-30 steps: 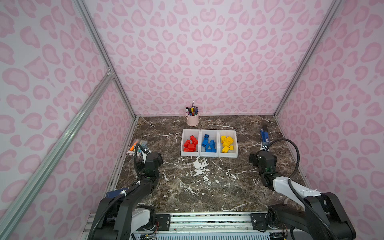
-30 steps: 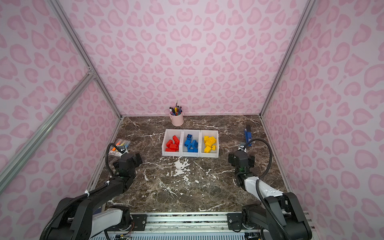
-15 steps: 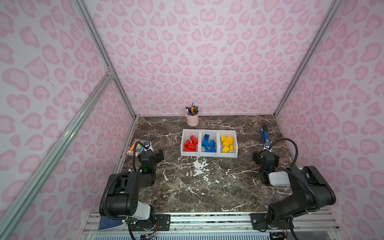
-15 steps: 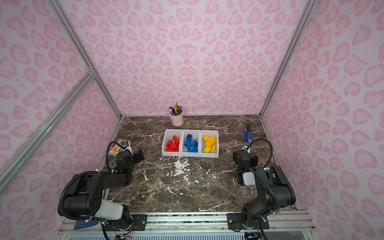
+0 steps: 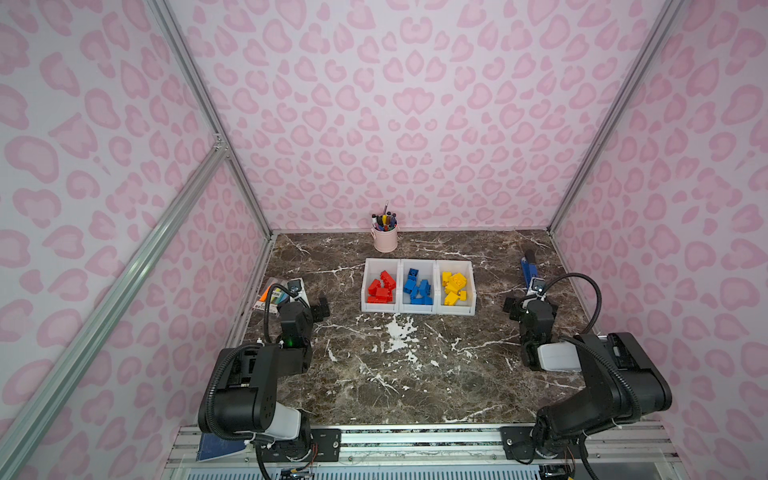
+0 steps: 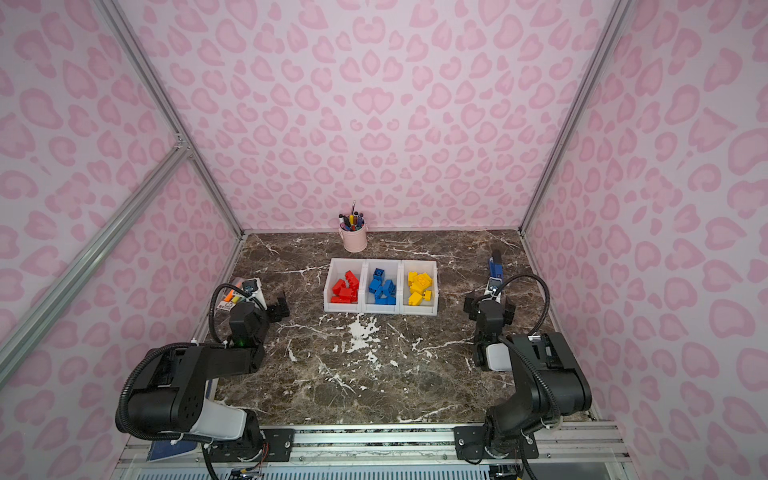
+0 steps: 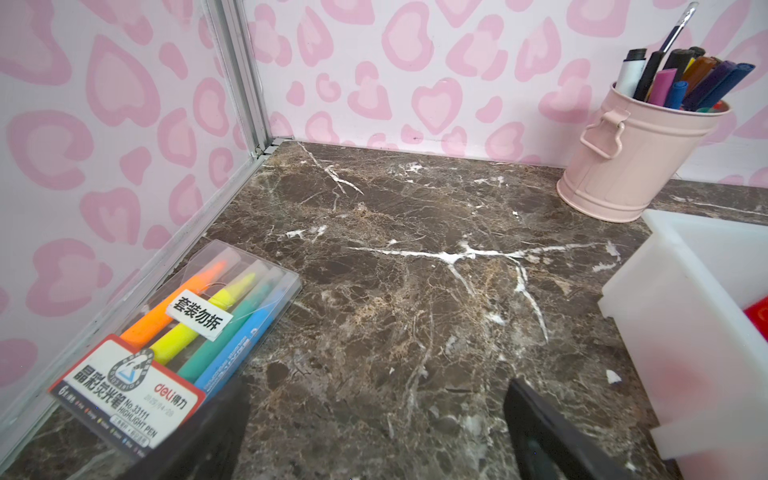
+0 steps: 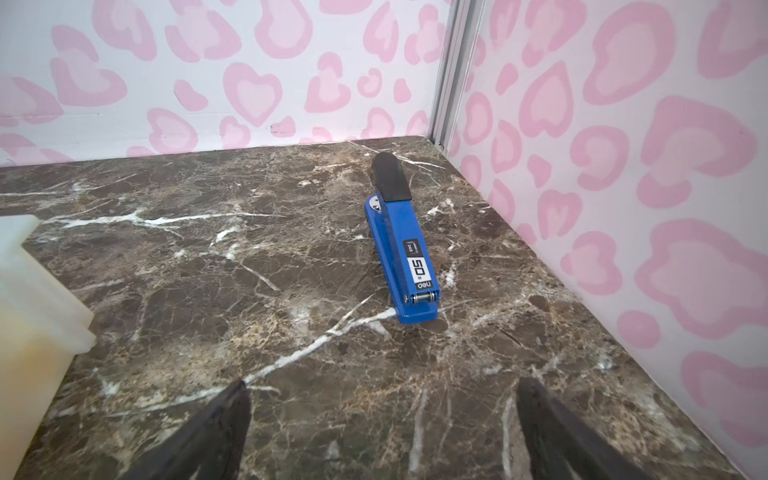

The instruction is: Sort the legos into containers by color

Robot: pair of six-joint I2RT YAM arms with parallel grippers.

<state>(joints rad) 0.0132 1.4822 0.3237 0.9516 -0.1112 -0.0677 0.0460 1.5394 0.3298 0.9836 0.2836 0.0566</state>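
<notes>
Seemingly the legos (image 5: 417, 289) lie sorted in the containers (image 5: 417, 311); your left gripper (image 5: 301, 307) and right gripper (image 5: 532, 305) are wide, empty: park them gently apart.

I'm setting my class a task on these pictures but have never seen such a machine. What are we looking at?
The machine is two robot arms, left arm and right arm, mounted at the near edge of a marble table. Two pictures look down from overhead; two come from cameras on the wrists. The left gripper and right gripper, two-fingered claws, are open and hold nothing. Three white containers hold red legos, blue legos and yellow legos, one colour each. A pen cup, highlighter pack and stapler sit nearby.
</notes>
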